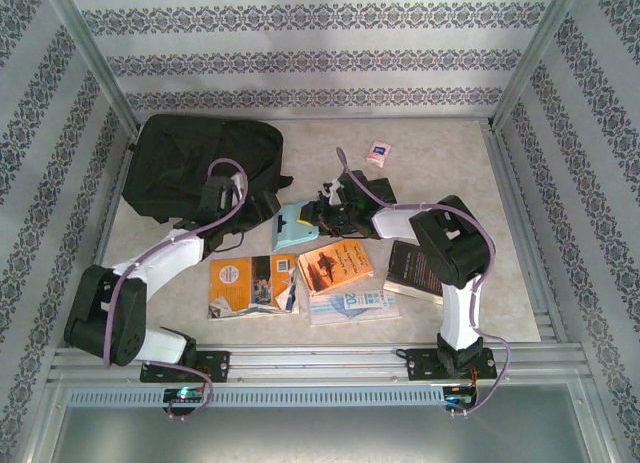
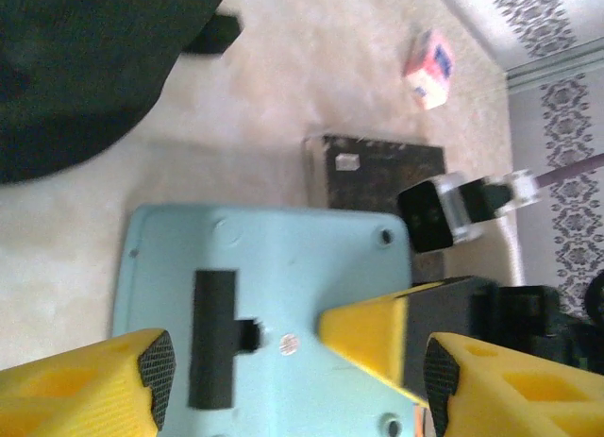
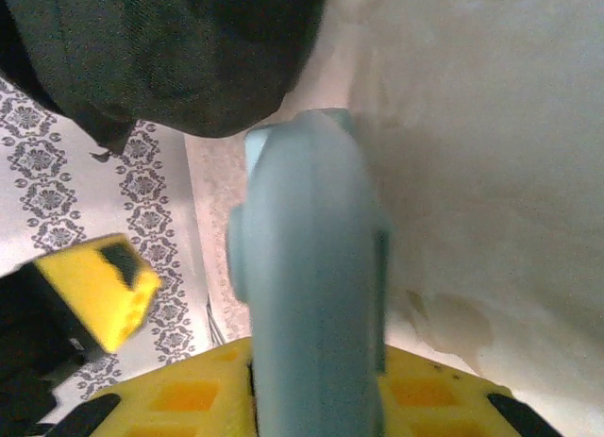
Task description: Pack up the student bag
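Patterned wallpaper walls in a pale surface [image 1: 440,173], and the bag [image 1: 200,168] lies slumped in its far left corner, a wide black heap with its long axis running roughly left to right. Whether its zip stands open I cannot tell; the top view gives only dark folds.

Just off the bag's near right corner is a flat blue case [image 1: 290,228], and both pincers meet at it. The right pincer [image 3: 311,399] is part open around the case, which that wrist sees thin side on, with the bag beyond it. The left pincer [image 2: 293,380] hangs over the case's broad face with its fingers spread wide, gripping nothing.

From the case the bag lies to the left and farther back, so I judge the coming move to be a short carry that way. The left arm is the nearer one. It lies low and stretched from its base, up and right along the bag's near edge. The right arm is folded, with its elbow high on the right and its forearm reaching left over a dark book [image 1: 370,188].

Nearer the bases lie orange books [image 1: 335,265], not yet packed. A small packet [image 1: 378,153] sits well apart toward the back.
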Action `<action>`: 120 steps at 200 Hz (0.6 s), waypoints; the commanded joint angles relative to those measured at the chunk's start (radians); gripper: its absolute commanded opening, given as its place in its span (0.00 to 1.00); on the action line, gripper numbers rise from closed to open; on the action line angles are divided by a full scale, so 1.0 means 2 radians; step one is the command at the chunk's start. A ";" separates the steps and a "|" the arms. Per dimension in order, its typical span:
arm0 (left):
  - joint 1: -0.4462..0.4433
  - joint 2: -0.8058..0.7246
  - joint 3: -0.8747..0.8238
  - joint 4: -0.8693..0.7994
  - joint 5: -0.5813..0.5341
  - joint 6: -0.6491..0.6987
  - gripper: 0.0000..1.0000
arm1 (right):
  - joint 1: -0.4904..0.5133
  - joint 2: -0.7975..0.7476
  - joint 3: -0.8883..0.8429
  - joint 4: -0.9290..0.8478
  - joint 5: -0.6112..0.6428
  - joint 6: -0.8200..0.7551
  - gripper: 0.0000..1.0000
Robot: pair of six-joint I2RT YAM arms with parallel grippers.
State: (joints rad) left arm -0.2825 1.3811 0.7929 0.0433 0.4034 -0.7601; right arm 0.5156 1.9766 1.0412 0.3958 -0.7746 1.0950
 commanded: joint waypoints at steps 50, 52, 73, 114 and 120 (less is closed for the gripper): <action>-0.005 0.039 0.240 -0.235 -0.168 0.255 0.77 | -0.012 -0.065 -0.018 0.033 -0.008 0.023 0.27; -0.005 0.042 0.246 -0.239 -0.174 0.261 0.77 | -0.012 -0.065 -0.017 0.033 -0.008 0.024 0.27; -0.002 0.085 0.294 -0.245 -0.214 0.296 0.79 | -0.012 -0.062 -0.016 0.035 -0.013 0.028 0.27; 0.015 0.146 0.341 -0.258 -0.186 0.284 0.80 | -0.001 -0.027 -0.004 0.060 -0.027 0.049 0.27; 0.014 0.146 0.337 -0.255 -0.180 0.276 0.80 | 0.001 -0.023 -0.003 0.060 -0.029 0.050 0.28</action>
State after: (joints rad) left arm -0.2687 1.6379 1.4460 -0.3885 0.0433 -0.2325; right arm 0.4999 1.8832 1.0142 0.4614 -0.7883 1.1633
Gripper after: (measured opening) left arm 0.800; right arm 0.270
